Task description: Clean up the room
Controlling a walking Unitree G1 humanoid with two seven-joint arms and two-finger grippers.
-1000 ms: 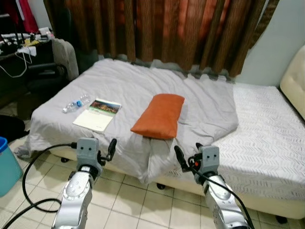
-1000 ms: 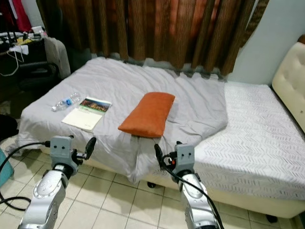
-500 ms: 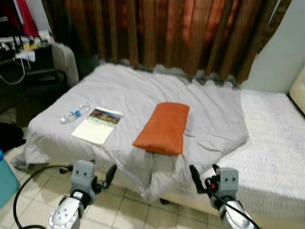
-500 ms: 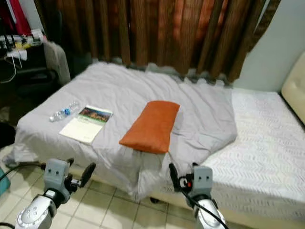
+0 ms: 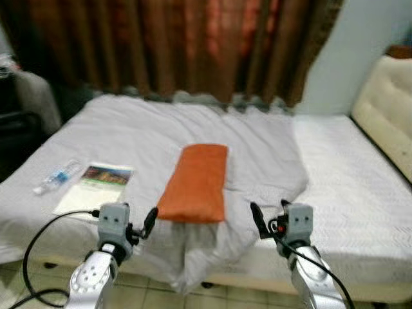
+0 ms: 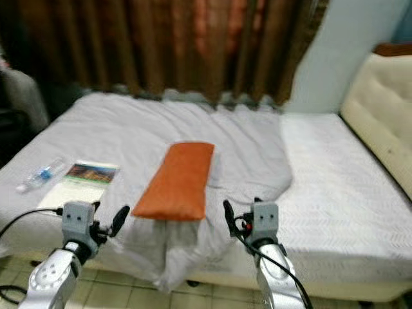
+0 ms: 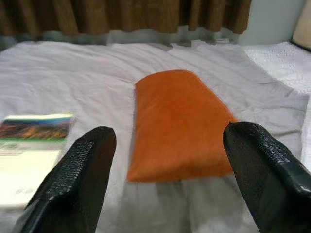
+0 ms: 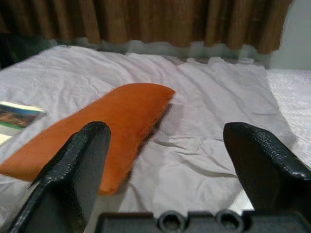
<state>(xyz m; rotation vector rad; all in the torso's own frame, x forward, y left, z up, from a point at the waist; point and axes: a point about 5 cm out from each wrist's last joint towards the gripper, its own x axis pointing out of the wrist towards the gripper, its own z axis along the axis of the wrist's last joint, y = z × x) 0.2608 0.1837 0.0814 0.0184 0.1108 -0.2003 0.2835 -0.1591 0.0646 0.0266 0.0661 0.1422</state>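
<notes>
A: What lies on the bed [image 5: 360, 193]?

B: An orange pillow [image 5: 194, 182] rests lengthwise near the middle of a rumpled grey blanket [image 5: 161, 129], its near end close to the bed's front edge. Off to the robot's left lies a book [image 5: 93, 188] with a pictured cover, and just beyond it a clear water bottle [image 5: 56, 177] on its side. The blanket covers the left part of the bed; the right part shows a white patterned sheet [image 5: 347, 174].

A: And the arms?

B: Both are raised in front of the bed's edge. The left gripper [image 7: 165, 179] has its two black fingers spread wide with nothing between them; along them the pillow sits straight ahead. The right gripper [image 8: 165, 170] is likewise spread wide and empty, with the pillow ahead toward its left finger.

A: What stands behind?

B: Brown curtains [image 5: 180, 45] hang along the far side, and a cream padded headboard [image 5: 386, 109] stands at the right end
</notes>
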